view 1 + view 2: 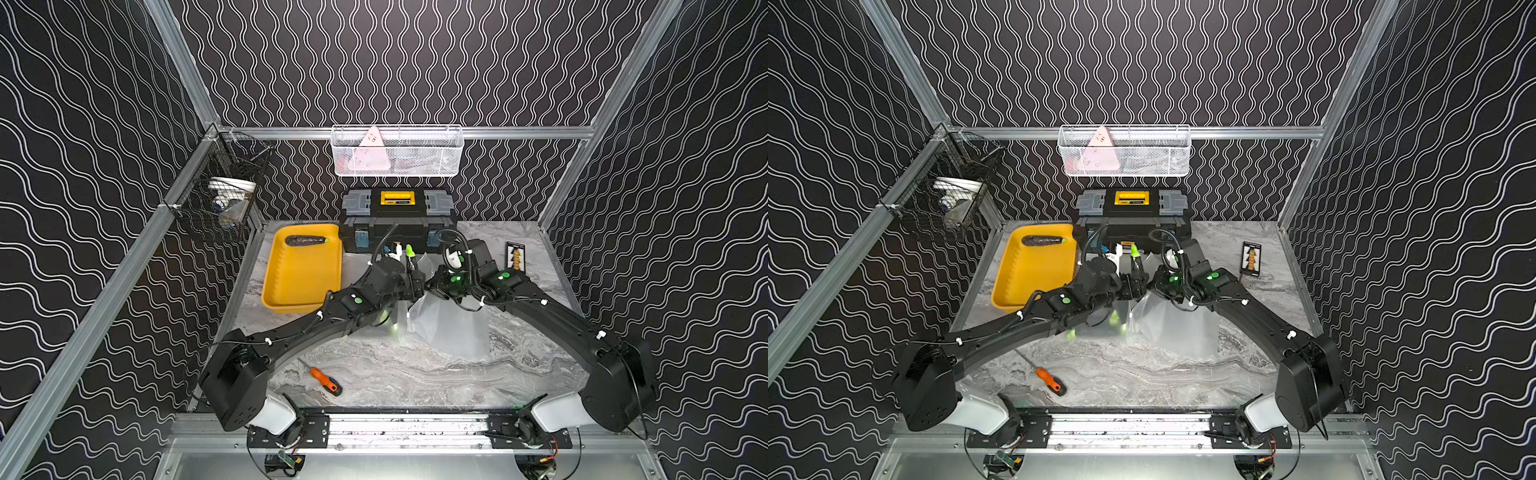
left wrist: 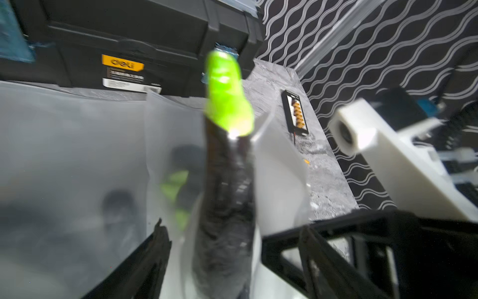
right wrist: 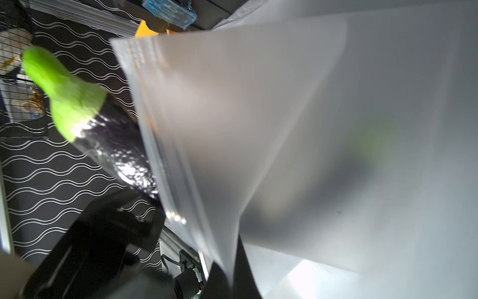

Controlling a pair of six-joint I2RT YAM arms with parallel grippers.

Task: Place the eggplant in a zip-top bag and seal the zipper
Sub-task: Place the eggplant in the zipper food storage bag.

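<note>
Left wrist view: the eggplant [image 2: 225,181] stands nearly upright, green stem uppermost, between the spread jaws of the left gripper [image 2: 232,227]. Bare gaps show on either side, so nothing is clamping it. It is at the mouth of the zip-top bag [image 3: 232,116], which lies near the middle of the counter [image 1: 415,374] in front of the toolbox [image 1: 397,224]. Its lower end is hidden, so how deep it sits in the bag cannot be told. The right gripper [image 1: 438,282] is closed and appears to pinch the raised upper lip of the bag, and the right wrist view shows the frosted film gathered between the fingertips at its bottom edge. The main risk, as I judge it, is that the unsupported eggplant topples towards the toolbox or slides down beside the film instead of inside it, since only the slack plastic steadies it. If the pinched lip slips, the mouth would collapse against the dark skin and block the way in. The stem stands clear above the zipper [image 3: 155,145], so sealing would jam on it unless the body goes deeper. The left jaws could also drag the film as they back out. A second eggplant [image 1: 305,240] lies in the yellow tray [image 1: 291,291] at the far left corner and could be mistaken for the target.
</note>
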